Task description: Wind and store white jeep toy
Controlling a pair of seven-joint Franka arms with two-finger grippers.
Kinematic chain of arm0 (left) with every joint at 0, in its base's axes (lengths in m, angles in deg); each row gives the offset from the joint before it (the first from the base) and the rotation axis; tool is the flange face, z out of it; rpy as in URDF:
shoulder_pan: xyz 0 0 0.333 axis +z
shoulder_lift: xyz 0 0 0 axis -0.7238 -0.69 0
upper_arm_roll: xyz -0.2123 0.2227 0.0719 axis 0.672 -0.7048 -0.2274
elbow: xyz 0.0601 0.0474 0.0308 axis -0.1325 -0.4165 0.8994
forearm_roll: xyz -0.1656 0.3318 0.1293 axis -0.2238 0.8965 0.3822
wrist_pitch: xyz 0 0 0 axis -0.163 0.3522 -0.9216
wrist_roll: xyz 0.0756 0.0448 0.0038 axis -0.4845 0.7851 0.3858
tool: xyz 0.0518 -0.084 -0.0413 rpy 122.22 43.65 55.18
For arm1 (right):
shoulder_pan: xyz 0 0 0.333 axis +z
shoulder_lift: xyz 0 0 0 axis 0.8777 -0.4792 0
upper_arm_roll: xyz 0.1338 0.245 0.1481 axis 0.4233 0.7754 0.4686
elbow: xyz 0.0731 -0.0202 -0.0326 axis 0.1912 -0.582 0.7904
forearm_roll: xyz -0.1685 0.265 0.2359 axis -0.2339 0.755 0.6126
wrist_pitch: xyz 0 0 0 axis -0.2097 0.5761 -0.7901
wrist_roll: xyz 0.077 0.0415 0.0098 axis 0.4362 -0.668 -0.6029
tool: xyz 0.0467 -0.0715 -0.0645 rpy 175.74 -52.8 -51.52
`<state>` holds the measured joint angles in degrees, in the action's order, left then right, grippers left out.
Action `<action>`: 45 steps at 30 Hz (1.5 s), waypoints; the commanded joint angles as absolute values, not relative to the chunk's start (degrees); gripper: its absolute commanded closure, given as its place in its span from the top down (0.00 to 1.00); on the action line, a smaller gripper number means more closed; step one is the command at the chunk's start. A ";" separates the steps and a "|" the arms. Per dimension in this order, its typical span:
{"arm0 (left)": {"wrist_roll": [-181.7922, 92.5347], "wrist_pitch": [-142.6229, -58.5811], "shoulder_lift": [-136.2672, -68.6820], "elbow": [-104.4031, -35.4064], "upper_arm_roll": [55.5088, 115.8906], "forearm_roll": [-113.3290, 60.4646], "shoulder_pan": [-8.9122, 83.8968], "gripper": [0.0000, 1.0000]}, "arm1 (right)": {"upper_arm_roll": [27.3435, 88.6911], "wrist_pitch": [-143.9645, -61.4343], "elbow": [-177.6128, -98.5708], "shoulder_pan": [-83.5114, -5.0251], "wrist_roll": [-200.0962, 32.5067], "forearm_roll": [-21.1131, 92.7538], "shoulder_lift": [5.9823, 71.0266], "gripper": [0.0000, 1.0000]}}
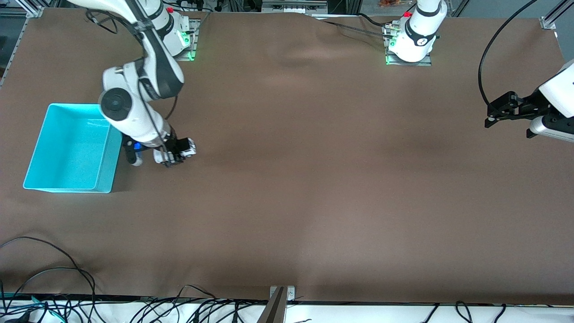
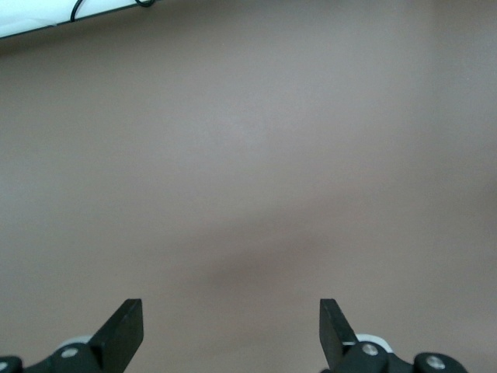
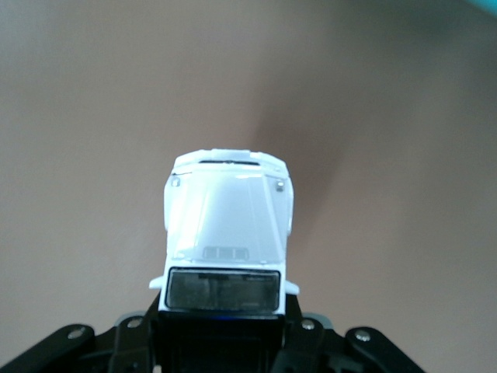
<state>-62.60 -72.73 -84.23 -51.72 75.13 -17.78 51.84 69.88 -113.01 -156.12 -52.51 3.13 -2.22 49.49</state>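
The white jeep toy (image 1: 190, 148) is held in my right gripper (image 1: 176, 157), above the brown table surface, beside the turquoise bin (image 1: 111, 154) on the bin's side toward the left arm's end. In the right wrist view the jeep's white hood (image 3: 229, 221) points away from the camera, and the fingers (image 3: 132, 334) close on its black-roofed cab. Its wheels do not touch the table. My left gripper (image 1: 491, 117) is open and empty over the table's left arm end, waiting; its view (image 2: 231, 315) shows only bare table.
The bin is empty and stands near the right arm's end of the table. Black cables (image 1: 54, 287) lie along the table edge nearest the front camera. A metal bracket (image 1: 276, 307) stands at the middle of that edge.
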 commanded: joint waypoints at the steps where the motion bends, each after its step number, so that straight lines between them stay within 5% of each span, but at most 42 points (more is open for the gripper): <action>1: -62.94 -72.38 -85.11 -49.91 75.28 -18.32 52.17 1.00 | 70.15 -107.59 -159.83 -57.14 -10.27 -2.17 55.37 0.00; 7: -62.94 -72.38 -85.11 -49.91 75.28 -18.32 52.08 1.00 | 69.27 -102.57 -160.18 -62.33 -23.37 -2.17 57.31 0.00; 23: -62.94 -72.38 -85.11 -49.91 75.28 -18.32 52.17 1.00 | 52.85 -101.77 -163.17 -64.18 -59.05 -2.43 58.19 0.00; 33: -62.94 -72.38 -85.11 -49.91 75.28 -18.32 52.08 1.00 | 42.03 -107.30 -163.35 -65.14 -81.21 -2.96 54.15 0.00; 45: -62.94 -72.38 -85.11 -49.91 75.28 -18.32 52.17 1.00 | 41.49 -117.24 -163.35 -69.10 -88.17 -3.05 45.01 0.00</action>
<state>-62.60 -72.73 -84.23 -51.72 75.13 -17.78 51.86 41.05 -113.35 -163.52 -67.58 -86.05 -2.24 49.03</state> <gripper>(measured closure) 0.000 0.445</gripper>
